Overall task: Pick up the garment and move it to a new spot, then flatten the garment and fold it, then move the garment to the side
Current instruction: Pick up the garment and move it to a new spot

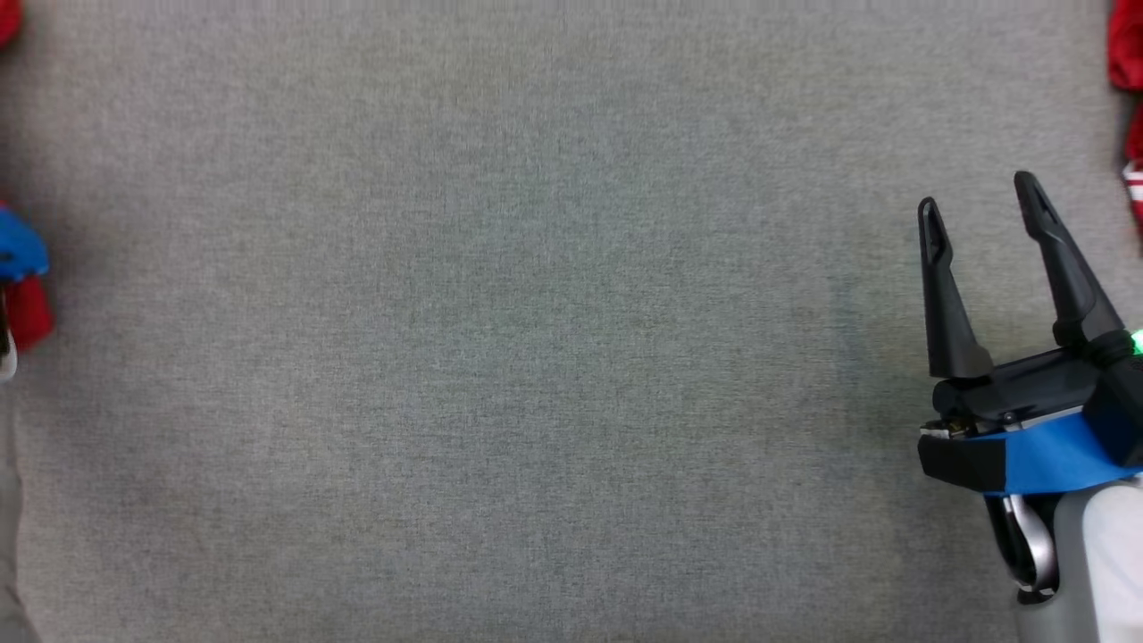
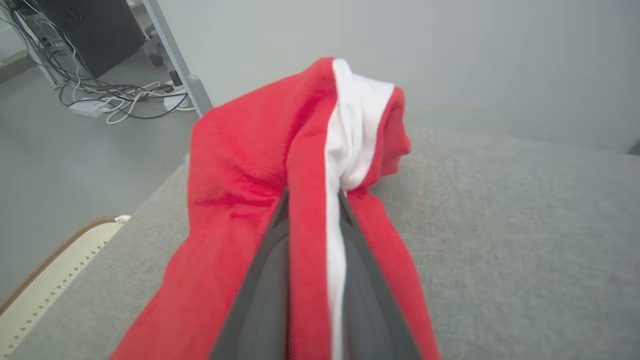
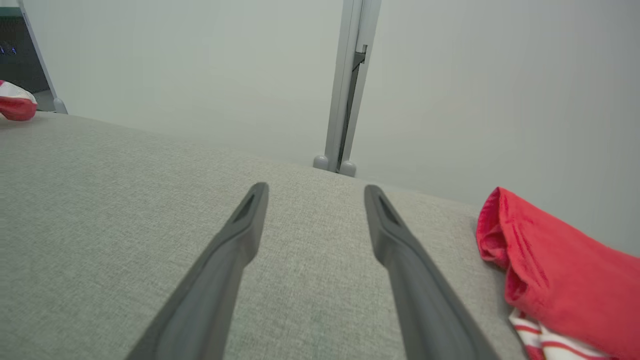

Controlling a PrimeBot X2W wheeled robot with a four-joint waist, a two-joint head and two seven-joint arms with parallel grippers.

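Left gripper is closed narrow on a bunched fold of the red-and-white garment. The cloth is pinched between its fingers and draped down over both, at the left edge of the grey tabletop. The right gripper stands wide and empty over the right side, near a second red pile.

The step in hand looks like the pick-up and carry to a new spot, and the bare middle of the tabletop is the obvious target. The pinch seems to take several layers, so a steady, straight lift should keep them from sliding out. It is best to raise the garment until the hanging part clears the surface before moving right, or the trailing cloth will drag and twist. The right gripper should stay clear of the path and of the other pile.
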